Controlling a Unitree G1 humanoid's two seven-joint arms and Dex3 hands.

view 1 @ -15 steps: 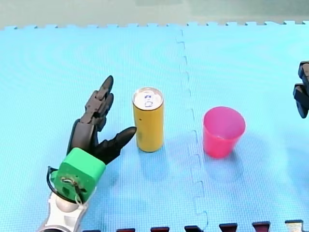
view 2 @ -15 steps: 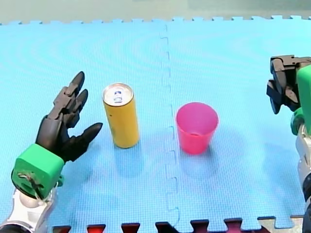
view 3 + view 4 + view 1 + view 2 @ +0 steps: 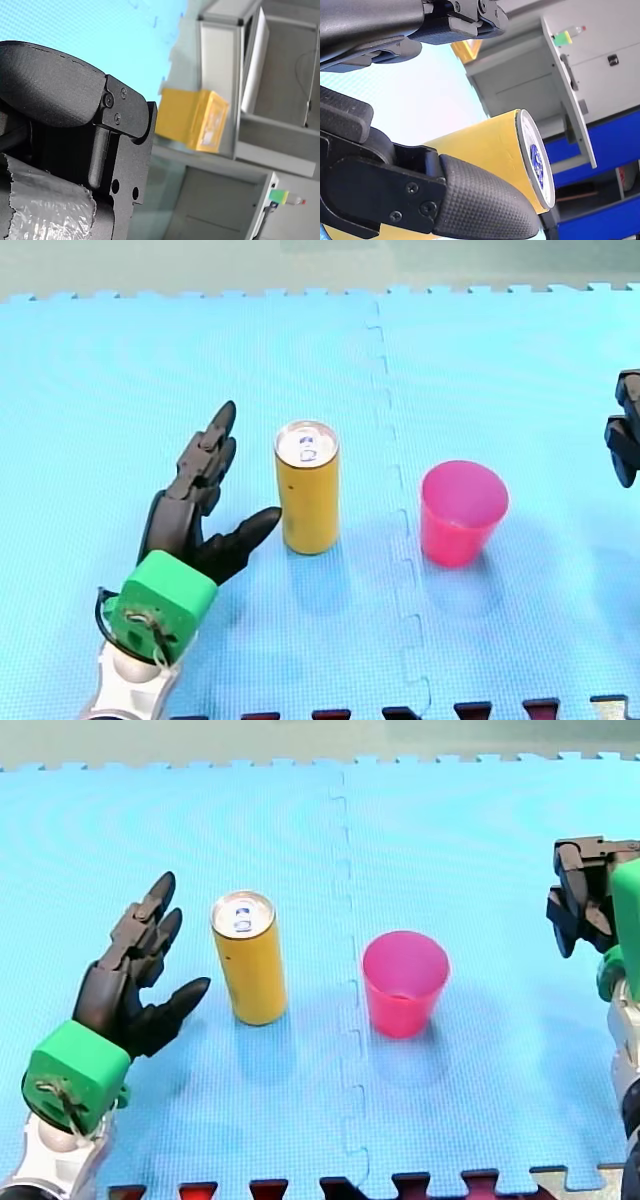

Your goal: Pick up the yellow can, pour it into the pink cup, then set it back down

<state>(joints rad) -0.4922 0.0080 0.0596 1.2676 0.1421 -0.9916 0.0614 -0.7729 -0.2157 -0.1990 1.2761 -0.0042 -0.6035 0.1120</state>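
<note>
1. The left hand (image 3: 135,985) is just left of the yellow can (image 3: 248,960), fingers uncurled and holding nothing, thumb tip near the can's lower wall but apart from it. A low, thumb-first contact could tip the tall, narrow can.
2. The can stands upright on the mat (image 3: 300,1120) with the pink cup (image 3: 404,982) near on its other side, so a toppled can would likely strike the cup.
3. A loose grip on the smooth wall may slip during the pour.
4. The right hand (image 3: 582,905), curled on nothing, is well apart and cannot steady the cup.
</note>
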